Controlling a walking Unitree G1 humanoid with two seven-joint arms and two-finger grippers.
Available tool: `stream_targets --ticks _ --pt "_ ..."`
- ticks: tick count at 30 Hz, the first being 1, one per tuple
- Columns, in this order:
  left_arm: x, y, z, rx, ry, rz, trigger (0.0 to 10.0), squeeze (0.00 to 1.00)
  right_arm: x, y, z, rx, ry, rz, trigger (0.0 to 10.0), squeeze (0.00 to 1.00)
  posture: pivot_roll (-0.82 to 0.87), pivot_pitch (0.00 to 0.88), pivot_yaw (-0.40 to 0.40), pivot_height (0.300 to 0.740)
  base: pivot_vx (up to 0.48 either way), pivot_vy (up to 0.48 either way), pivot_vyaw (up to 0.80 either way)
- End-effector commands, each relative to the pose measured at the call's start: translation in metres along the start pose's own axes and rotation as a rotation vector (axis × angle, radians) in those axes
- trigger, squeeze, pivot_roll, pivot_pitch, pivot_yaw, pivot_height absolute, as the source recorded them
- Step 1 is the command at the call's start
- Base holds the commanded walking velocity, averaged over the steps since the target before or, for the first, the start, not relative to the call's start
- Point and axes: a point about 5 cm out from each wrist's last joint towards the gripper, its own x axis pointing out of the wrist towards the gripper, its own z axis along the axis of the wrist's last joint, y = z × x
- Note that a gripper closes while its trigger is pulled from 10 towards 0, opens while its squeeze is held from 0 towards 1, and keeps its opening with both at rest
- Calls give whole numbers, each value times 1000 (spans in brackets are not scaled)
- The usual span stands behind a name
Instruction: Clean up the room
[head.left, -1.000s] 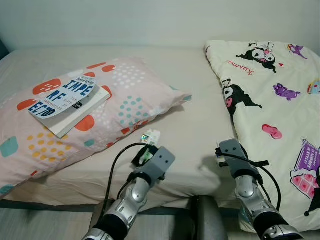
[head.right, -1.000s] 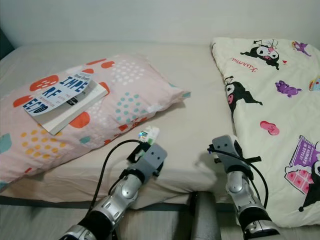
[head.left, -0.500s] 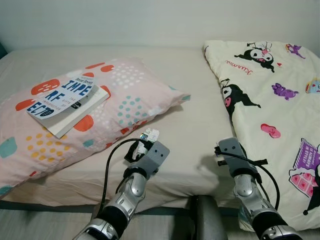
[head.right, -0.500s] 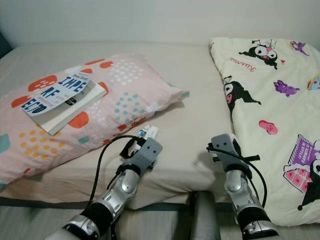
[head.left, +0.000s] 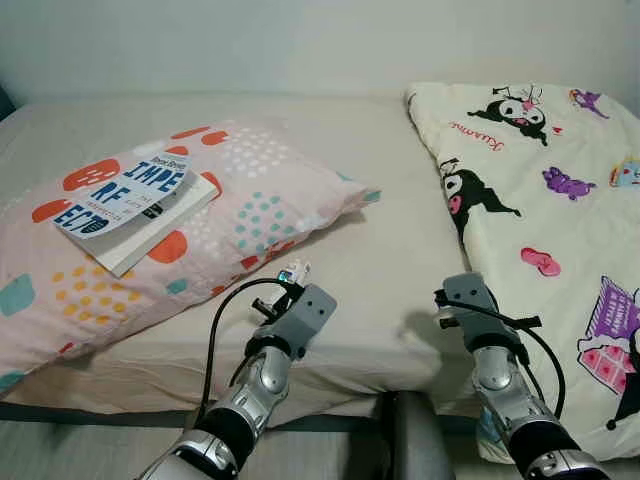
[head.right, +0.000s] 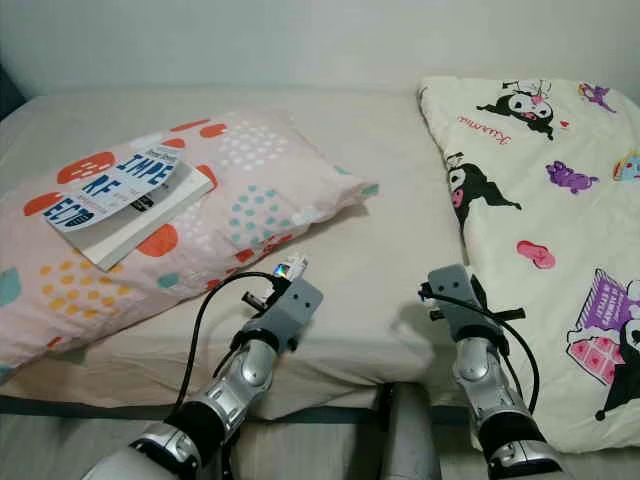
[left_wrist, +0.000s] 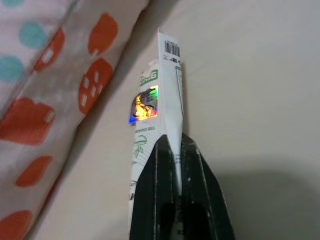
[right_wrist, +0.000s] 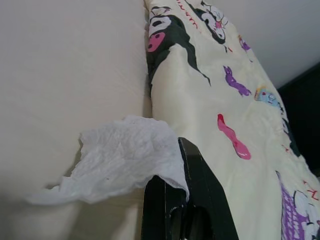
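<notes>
A pale pink pillow (head.left: 190, 215) with orange-red blobs, teal and yellow dots and white dotted patches lies toward the left edge of a beige bed (head.left: 385, 200). On it, a white book (head.left: 135, 205) bears dark blue lettering. Along the right edge spreads a cream blanket (head.left: 545, 180) printed with black-and-pink cartoon figures and purple motifs. A white packet (left_wrist: 160, 115) shows green print, a barcode and a rainbow hologram; the tissue (right_wrist: 122, 157) is white.

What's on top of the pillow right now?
A paperback book lies on the patterned pillow, its curled cover up. Whatever pillow surface sits beneath the book is hidden.
</notes>
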Motion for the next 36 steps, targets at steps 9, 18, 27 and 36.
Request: stream_targets --ticks 9,18,27,36 --pt "-14 6 -32 -1005 92 -371 0 0 -10 43 4 344 98 207 5490 0 75 60 -36 544 0 0 0" --pt "-53 91 -24 -1355 -434 -740 863 0 -11 70 26 601 110 346 10000 0 114 0 -62 544 0 0 0" --pt "-58 97 -53 -1361 -393 -626 10000 0 -7 76 37 687 101 416 10000 0 131 0 -73 549 0 0 0" --pt "-77 91 -87 -1450 -299 -537 10000 0 -11 81 31 718 126 483 10000 0 140 0 -79 579 0 0 0"
